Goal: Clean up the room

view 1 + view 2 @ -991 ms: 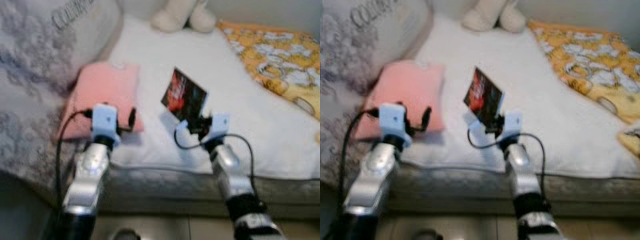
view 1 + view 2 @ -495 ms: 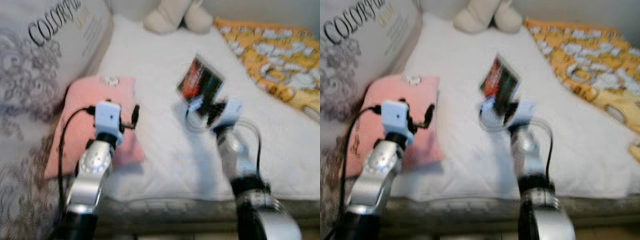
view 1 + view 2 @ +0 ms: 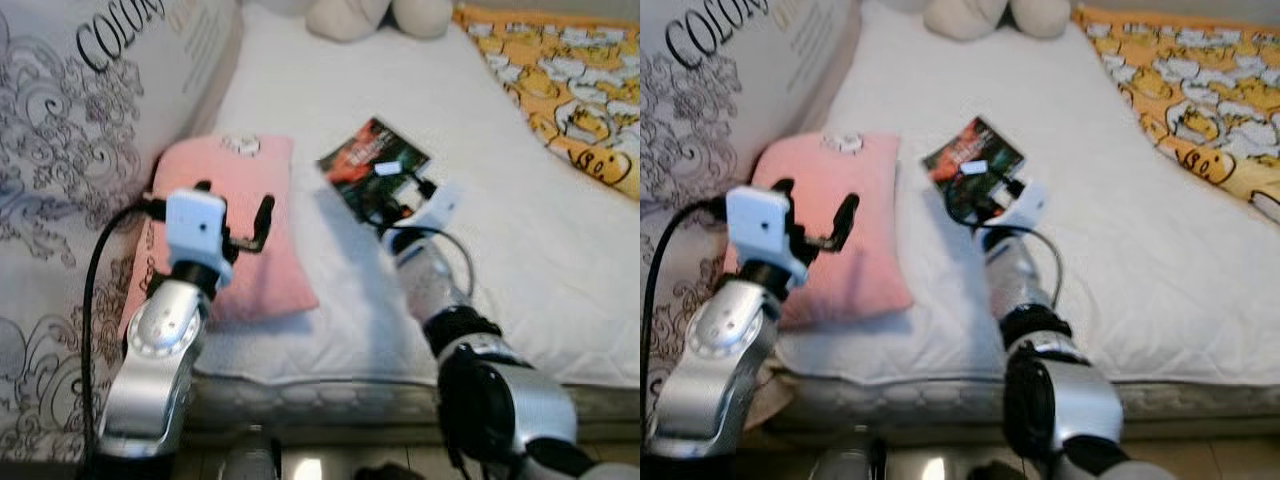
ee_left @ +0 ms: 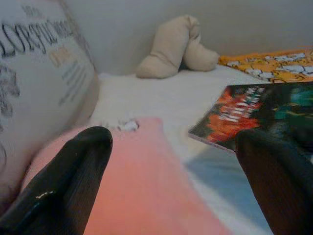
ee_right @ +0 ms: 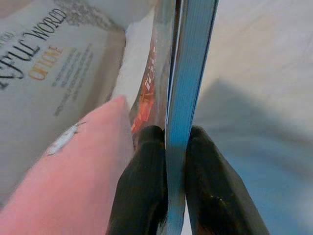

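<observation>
Head views: right gripper (image 3: 398,203) clamps a book (image 3: 372,168) low over the white mattress (image 3: 520,230), beside a pink pillow (image 3: 235,240).
Left wrist view: left gripper (image 4: 171,166) spread wide above the pillow.
Right wrist view: fingers (image 5: 146,186) pinch the book's edge, apparently its page side.

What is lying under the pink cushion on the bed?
The pink cushion rests on the white quilted mattress cover, its outer side against the patterned pillow. Anything directly beneath it is covered.
</observation>
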`<state>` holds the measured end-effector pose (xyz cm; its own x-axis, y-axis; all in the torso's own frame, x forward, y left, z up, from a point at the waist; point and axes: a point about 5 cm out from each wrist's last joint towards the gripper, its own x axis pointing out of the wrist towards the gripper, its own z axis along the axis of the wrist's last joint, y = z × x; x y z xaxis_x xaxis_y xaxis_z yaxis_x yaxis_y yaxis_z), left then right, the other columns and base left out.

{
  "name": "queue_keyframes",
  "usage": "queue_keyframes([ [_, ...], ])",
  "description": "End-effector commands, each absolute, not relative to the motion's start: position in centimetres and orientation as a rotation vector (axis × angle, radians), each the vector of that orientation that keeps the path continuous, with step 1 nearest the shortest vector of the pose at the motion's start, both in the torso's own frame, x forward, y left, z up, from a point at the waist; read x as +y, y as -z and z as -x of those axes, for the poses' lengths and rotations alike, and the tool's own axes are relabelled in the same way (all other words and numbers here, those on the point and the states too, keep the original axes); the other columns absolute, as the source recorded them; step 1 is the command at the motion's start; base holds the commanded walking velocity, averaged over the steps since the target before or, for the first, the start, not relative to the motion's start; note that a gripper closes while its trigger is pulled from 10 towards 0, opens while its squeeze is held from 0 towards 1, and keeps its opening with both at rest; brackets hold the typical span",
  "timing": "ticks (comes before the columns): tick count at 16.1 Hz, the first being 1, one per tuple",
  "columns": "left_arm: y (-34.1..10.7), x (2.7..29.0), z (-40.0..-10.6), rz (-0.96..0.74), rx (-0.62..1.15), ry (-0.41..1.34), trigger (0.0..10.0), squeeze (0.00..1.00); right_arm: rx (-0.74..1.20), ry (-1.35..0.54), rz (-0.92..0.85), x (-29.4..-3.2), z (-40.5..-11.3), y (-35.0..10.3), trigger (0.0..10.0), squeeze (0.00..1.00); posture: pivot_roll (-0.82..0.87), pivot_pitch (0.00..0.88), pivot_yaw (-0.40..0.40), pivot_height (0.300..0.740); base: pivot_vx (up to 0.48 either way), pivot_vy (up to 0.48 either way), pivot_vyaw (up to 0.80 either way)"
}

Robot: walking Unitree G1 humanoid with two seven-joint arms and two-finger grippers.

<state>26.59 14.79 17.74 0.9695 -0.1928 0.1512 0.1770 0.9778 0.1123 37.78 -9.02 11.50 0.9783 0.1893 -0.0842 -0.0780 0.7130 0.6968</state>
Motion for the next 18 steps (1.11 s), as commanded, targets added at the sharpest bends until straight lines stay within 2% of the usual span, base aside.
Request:
queue_keyframes([
  [1, -18.4, 14.5, -26.1, -0.060, -0.167, 0.210, 10.0, 0.00, 0.124, -0.178, -0.803, -8.5, -38.1, -12.4, 0.0, 0.00, 0.35, 0.169, -0.035, 0.732, 0.000, 0.000, 0.00],
  [3, -18.2, 12.6, -25.0, 0.068, -0.099, 0.327, 10.0, 0.00, 0.178, -0.206, -0.823, -7.4, -37.5, -11.3, 0.0, 0.00, 0.37, 0.208, -0.036, 0.732, 0.000, 0.000, 0.00],
  [4, -17.7, 11.5, -23.9, 0.035, -0.067, 0.421, 10.0, 0.00, 0.209, -0.219, -0.852, -6.8, -37.2, -10.7, 0.0, 0.00, 0.39, 0.228, -0.033, 0.732, 0.000, 0.000, 0.00],
  [8, -17.9, 10.8, -21.7, 0.024, -0.013, 0.555, 10.0, 0.00, 0.242, -0.185, -0.977, -6.9, -36.7, -9.5, 0.0, 0.00, 0.43, 0.270, -0.012, 0.732, 0.000, 0.000, 0.00],
  [10, -18.8, 11.0, -21.1, 0.108, 0.004, 0.582, 10.0, 0.00, 0.253, -0.173, -1.021, -6.7, -36.2, -8.9, 0.0, 0.00, 0.44, 0.280, -0.005, 0.732, 0.000, 0.000, 0.00],
  [11, -19.4, 11.0, -20.8, 0.195, 0.007, 0.599, 10.0, 0.00, 0.302, -0.173, -1.031, -5.7, -35.3, -7.7, 0.0, 0.00, 0.45, 0.280, -0.002, 0.732, 0.000, 0.000, 0.00],
  [13, -19.5, 10.7, -20.6, 0.201, 0.012, 0.624, 10.0, 0.00, 0.336, -0.185, -0.997, -5.0, -34.8, -7.1, 0.0, 0.00, 0.44, 0.276, -0.005, 0.732, 0.000, 0.000, 0.00],
  [17, -19.3, 10.4, -20.1, 0.207, 0.066, 0.683, 10.0, 0.00, 0.449, -0.199, -0.782, -4.5, -33.3, -5.0, 0.0, 0.00, 0.41, 0.262, -0.024, 0.732, 0.000, 0.000, 0.00],
  [18, -19.2, 10.4, -20.1, 0.203, 0.075, 0.695, 10.0, 0.00, 0.470, -0.199, -0.737, -4.3, -33.0, -4.6, 3.1, 0.00, 0.40, 0.260, -0.029, 0.732, 0.000, 0.000, 0.00],
])
